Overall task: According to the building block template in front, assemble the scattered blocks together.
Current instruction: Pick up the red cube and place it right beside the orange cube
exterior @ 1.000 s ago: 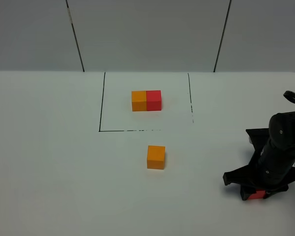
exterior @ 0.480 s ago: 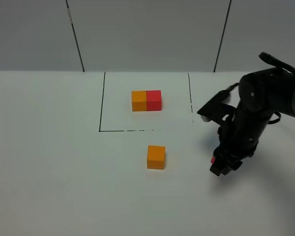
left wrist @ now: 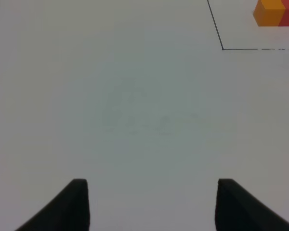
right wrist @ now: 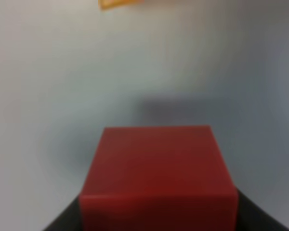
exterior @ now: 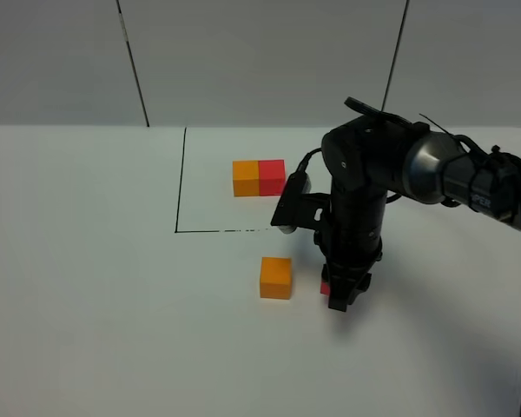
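The template [exterior: 259, 177], an orange cube and a red cube set flush, sits inside the black-lined square at the back; it also shows in the left wrist view [left wrist: 276, 12]. The loose orange block [exterior: 276, 277] lies in front of the square. My right gripper [exterior: 339, 294] is shut on the loose red block [exterior: 325, 287], held just right of the orange block; the red block fills the right wrist view [right wrist: 156, 175], where an edge of the orange block [right wrist: 120, 3] shows. My left gripper [left wrist: 151, 204] is open and empty over bare table.
The white table [exterior: 87, 304] carries a thin black square outline [exterior: 179, 182] around the template. The right arm's dark body [exterior: 356, 200] stands over the square's front right corner. A grey panelled wall [exterior: 260, 61] rises behind the table.
The right arm has swung from the table's front right to the middle, carrying the red block leftward to just beside the orange block. Nothing else moved.
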Robot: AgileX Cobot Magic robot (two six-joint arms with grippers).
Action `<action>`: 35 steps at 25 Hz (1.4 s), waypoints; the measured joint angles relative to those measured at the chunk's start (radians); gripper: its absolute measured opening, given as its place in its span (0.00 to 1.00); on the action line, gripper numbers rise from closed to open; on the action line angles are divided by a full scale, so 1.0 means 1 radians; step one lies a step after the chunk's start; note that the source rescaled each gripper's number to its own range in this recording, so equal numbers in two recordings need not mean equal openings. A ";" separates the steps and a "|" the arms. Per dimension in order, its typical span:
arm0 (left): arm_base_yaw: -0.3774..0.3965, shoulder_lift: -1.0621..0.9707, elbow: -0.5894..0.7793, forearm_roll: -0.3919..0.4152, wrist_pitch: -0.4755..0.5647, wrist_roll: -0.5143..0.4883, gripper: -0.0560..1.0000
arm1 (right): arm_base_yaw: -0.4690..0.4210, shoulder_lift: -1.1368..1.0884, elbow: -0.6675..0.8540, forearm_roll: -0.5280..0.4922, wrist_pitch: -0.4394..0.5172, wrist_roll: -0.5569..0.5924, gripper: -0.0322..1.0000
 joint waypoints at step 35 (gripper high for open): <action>0.000 0.000 0.000 0.000 0.000 0.000 0.28 | 0.026 0.174 -0.159 -0.029 0.006 -0.092 0.04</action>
